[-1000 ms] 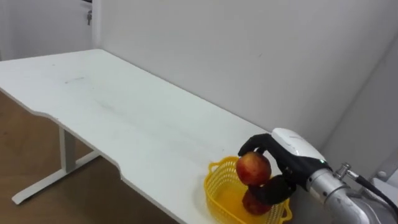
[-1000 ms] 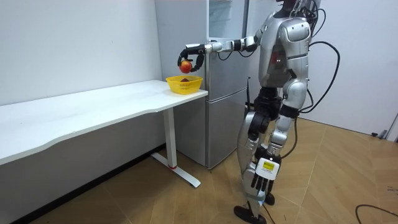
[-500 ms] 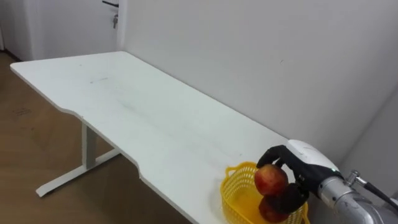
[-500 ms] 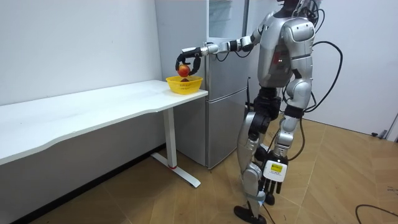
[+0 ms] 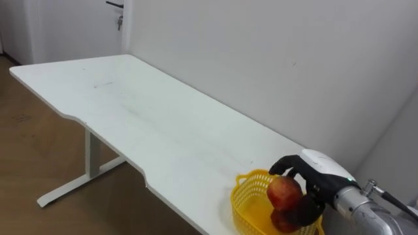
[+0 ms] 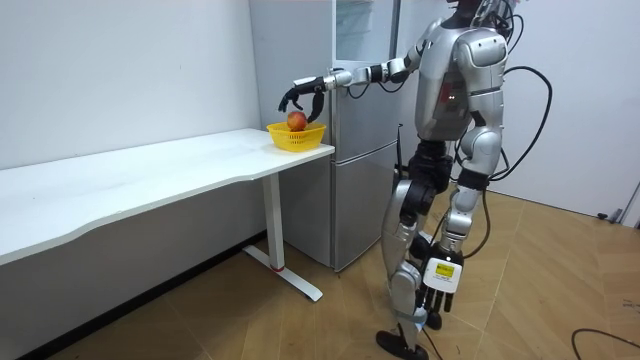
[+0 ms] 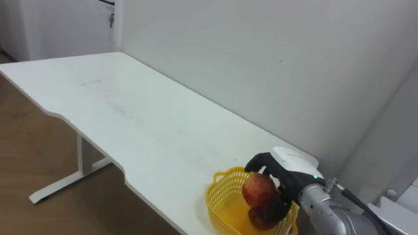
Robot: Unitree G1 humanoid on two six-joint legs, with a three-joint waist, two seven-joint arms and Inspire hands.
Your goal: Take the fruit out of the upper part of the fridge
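One red apple (image 5: 284,192) sits low in the mouth of a yellow plastic mesh basket (image 5: 248,205), and the robot's right hand (image 5: 318,171) reaches over it with its dark fingers (image 5: 285,165) curled round the fruit, thumb below. The hold is opening, so the apple is being left to the basket. A darker red shape lies under it; I cannot tell what that is. In the room view the left hand (image 6: 430,302) hangs beside the robot's leg.

The basket stands at the corner of the white tabletop (image 5: 150,124) by the tall silver fridge (image 6: 360,180), close to both the front edge and the end edge. That is the weak spot. The basket looks light, so a press on its rim, or fingers snagging the mesh as they come away, could tip it or push it over the corner. If the apple is let go while off-centre, it may roll over the rim and drop to the floor.

Beyond the basket the tabletop runs away long, smooth and bare, its front edge curving in a gentle wave, carried on a white leg (image 5: 91,153). Brown wood floor (image 5: 32,150) lies below, a plain white wall (image 5: 261,52) runs along the back edge, and a white door (image 5: 78,26) with a dark handle (image 5: 115,5) closes the far end.
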